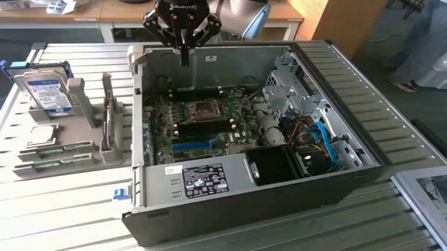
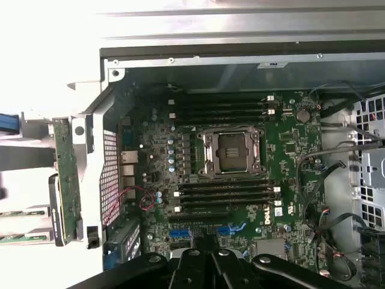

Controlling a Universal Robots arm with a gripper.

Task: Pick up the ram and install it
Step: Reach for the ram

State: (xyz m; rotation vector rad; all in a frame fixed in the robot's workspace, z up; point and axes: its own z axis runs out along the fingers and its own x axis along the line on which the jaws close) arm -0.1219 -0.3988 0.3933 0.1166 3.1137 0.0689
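1. gripper (image 1: 184, 60) shut and empty, hanging over the far wall of the case (image 1: 279, 214).
2. ram (image 1: 54, 151) lies flat in the rack (image 1: 115, 149), outside the case, well off to the exterior view's left; its long axis runs roughly across that view.
3. wrist view looks straight down on the slots (image 2: 225, 192), which seem empty; exterior view gives the gripper-to-ram offset.

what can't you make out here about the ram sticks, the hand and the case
ram sticks: exterior view, labels and chips too small to tell; wrist view, cut off by the edge.
hand: wrist view, all but its fingers cut off by the edge.
motherboard: exterior view, near part hidden behind the grey labelled box.
printed sheet: exterior view, cut off at the corner.
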